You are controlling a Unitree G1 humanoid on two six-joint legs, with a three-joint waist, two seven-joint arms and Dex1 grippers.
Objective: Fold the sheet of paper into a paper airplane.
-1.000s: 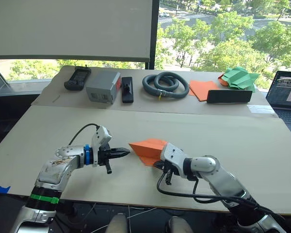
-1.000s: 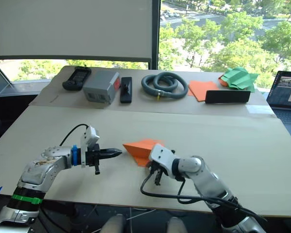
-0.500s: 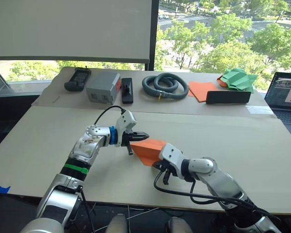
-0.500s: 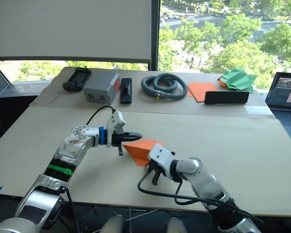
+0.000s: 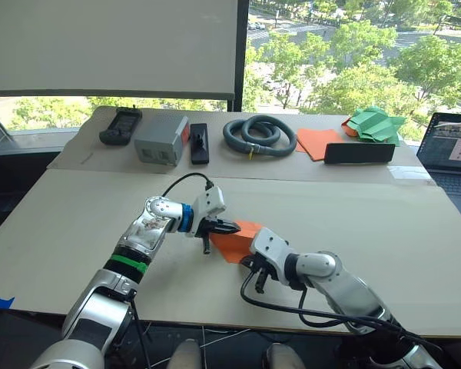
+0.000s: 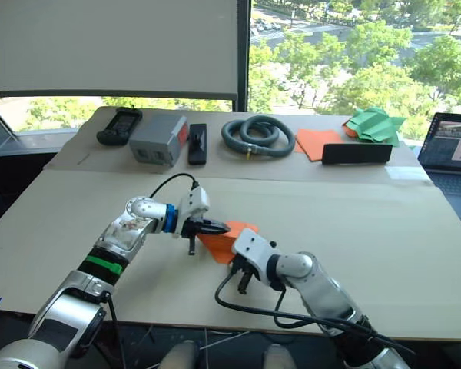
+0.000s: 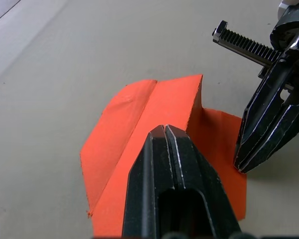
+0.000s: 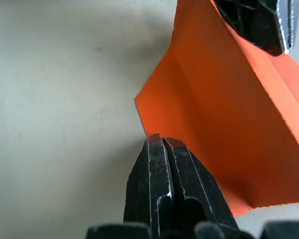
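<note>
The sheet of paper [image 5: 236,241] is orange and lies mid-table as a folded wedge with one flap standing up along a crease [image 7: 134,124]. My left gripper [image 5: 230,227] is shut, its tip [image 7: 165,130] hovering above the paper beside the raised flap. My right gripper [image 8: 157,140] is shut too, with nothing between its fingers. It points down at the near edge of the paper [image 8: 224,114], and its tip touches the paper's corner in the left wrist view [image 7: 241,167].
Along the back table stand a black handheld device [image 5: 117,125], a grey box [image 5: 160,140], a black remote [image 5: 197,143], a coiled hose [image 5: 260,135], a flat orange sheet [image 5: 315,141], a black bar [image 5: 359,153] and green folded paper [image 5: 376,124]. A laptop [image 5: 449,154] is at the right.
My left gripper has swung from the table left of the paper to the paper's far side and now hovers above it. The right gripper has stayed at the paper's near edge.
</note>
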